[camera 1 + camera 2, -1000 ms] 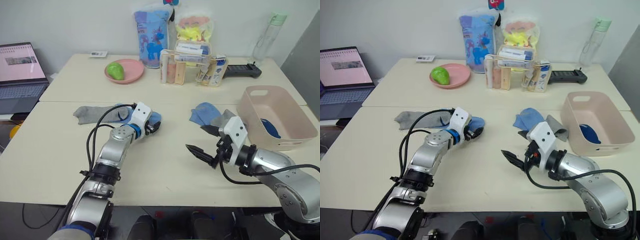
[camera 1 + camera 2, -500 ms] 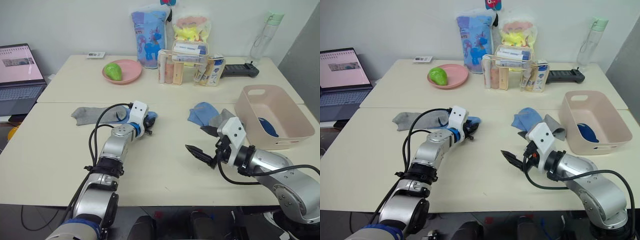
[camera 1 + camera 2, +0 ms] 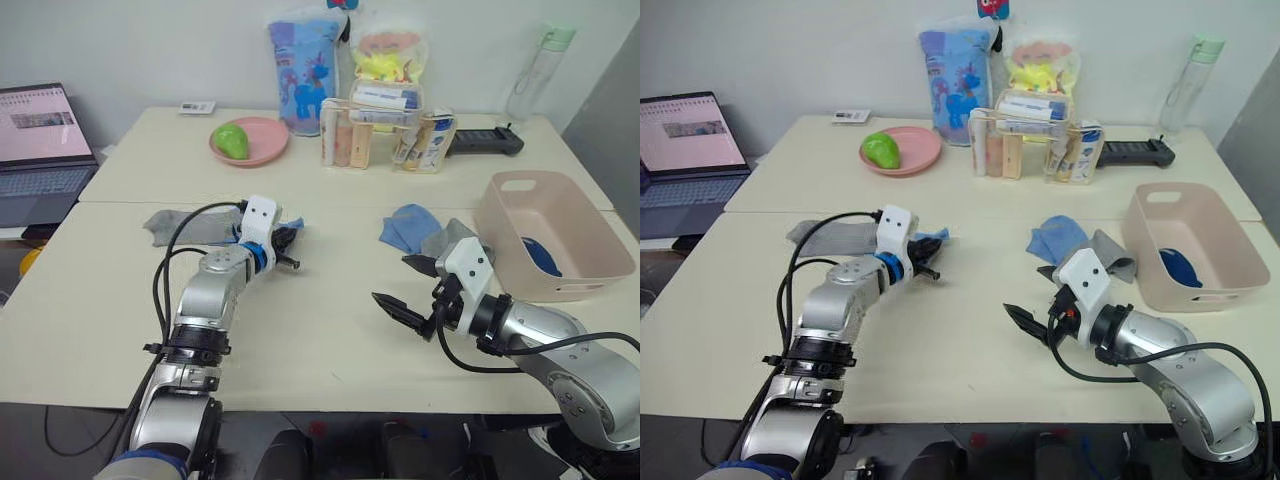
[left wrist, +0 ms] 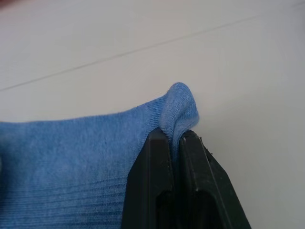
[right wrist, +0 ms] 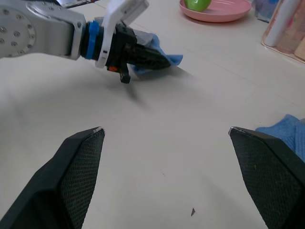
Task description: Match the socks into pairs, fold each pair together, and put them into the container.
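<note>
My left gripper (image 4: pixel 175 136) is shut on the folded edge of a light blue sock (image 4: pixel 86 152), low over the table at its left middle. Just left of it lies a grey sock (image 3: pixel 185 225). At the right middle, another light blue sock (image 3: pixel 405 225) lies next to a second grey sock (image 3: pixel 447 236). My right gripper (image 3: pixel 405 283) hovers open in front of those two, holding nothing. The pale pink container (image 3: pixel 590 225) stands at the right edge with a blue sock (image 3: pixel 540 255) inside.
At the back of the table stand a pink plate (image 3: pixel 265 150) with a green fruit, a clear organiser of bottles (image 3: pixel 385 125), two printed bags, a black handset (image 3: pixel 485 143) and a water bottle (image 3: pixel 535 70). A laptop (image 3: pixel 40 140) sits far left.
My left gripper's fingers have closed onto the light blue sock's edge and shifted a little to the left with it. The right arm has stayed put.
</note>
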